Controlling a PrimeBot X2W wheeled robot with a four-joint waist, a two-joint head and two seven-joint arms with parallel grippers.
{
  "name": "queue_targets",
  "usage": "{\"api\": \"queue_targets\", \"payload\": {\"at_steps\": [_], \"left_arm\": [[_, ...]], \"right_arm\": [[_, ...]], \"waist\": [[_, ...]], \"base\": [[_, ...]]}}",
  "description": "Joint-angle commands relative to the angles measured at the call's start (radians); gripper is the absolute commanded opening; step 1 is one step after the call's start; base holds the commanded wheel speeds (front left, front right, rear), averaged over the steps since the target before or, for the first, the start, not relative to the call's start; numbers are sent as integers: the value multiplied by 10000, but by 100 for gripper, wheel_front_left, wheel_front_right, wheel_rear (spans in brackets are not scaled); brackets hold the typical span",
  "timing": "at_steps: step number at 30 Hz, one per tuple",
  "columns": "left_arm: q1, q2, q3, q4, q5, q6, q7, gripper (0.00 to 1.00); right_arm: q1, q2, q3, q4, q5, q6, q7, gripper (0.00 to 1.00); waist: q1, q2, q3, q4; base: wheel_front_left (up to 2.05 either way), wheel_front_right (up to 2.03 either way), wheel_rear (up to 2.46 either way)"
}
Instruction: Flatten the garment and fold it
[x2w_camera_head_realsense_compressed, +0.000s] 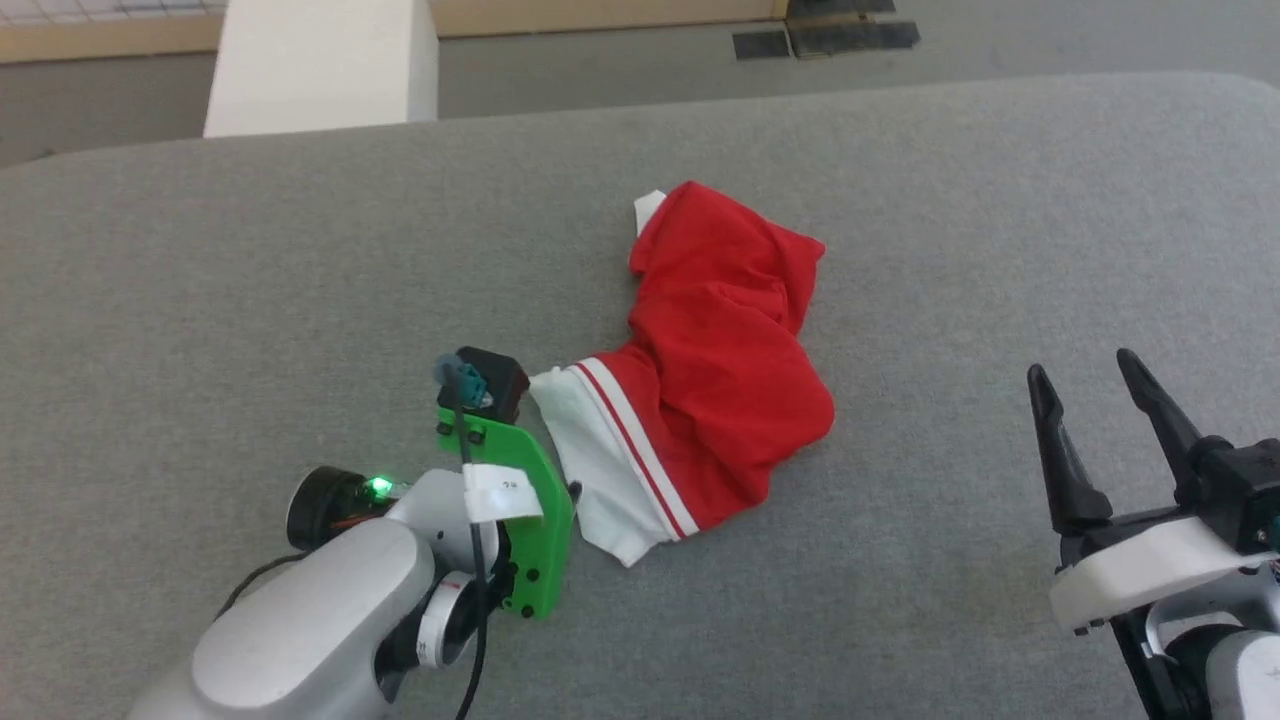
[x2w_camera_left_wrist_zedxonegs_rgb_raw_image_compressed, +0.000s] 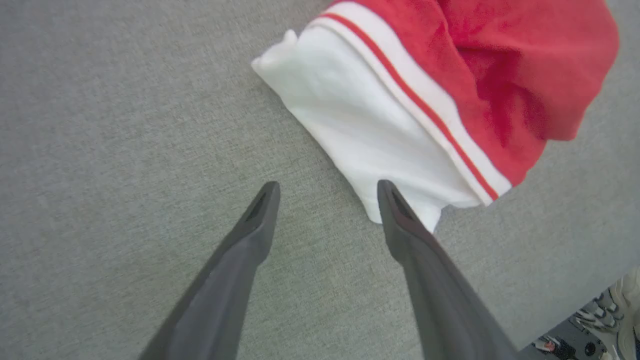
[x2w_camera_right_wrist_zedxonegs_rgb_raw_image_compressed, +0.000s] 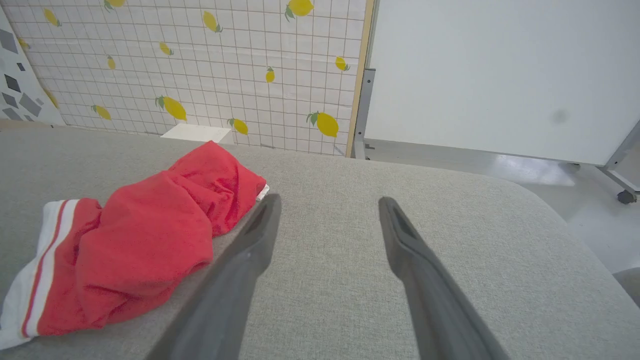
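The shirt (x2w_camera_head_realsense_compressed: 720, 370) lies crumpled mid-worktop (x2w_camera_head_realsense_compressed: 300, 250), flattening not yet begun. My left fingers (x2w_camera_left_wrist_zedxonegs_rgb_raw_image_compressed: 260, 215), spread wide, hover at its white sleeve (x2w_camera_left_wrist_zedxonegs_rgb_raw_image_compressed: 360, 125). My right fingers (x2w_camera_head_realsense_compressed: 1062, 450) are wide too, well apart. Next I'd pinch that sleeve's corner.

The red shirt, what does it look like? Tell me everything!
The red shirt lies crumpled in a soft heap on the grey fabric surface, not flat or folded. One white sleeve, edged with a red stripe, sticks out toward the open left gripper, whose one fingertip overlaps its corner; contact is unclear.

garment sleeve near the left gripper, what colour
White, edged with red stripes, on the red garment; the sleeve shows best in the left wrist view.
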Motion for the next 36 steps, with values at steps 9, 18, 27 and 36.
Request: {"api": "queue_targets", "payload": {"at_steps": [9,18,27,36], "left_arm": [[-588,-207,-133,549,-177,396,850,100],[-318,-42,-661,665,-488,34,1678,0],[204,484,-99,641,-251,162,218,0],[1010,1613,1358,462,82,847,-2291,0]], "right_arm": [[-354,256,-125,148,-231,-13,-423,100],[-436,449,-193,346,-396,-13,-572,100],[-320,302,-143,681,-358,-13,-356,100],[-17,163,-21,732,-175,-13,57,100]], "waist": [[0,-1,1047,-711],[0,-1,1155,-661],[0,-1,47,-167],[0,-1,-835,469]], "base": [[0,0,0],[0,0,0],[0,0,0],[0,0,0]]}}
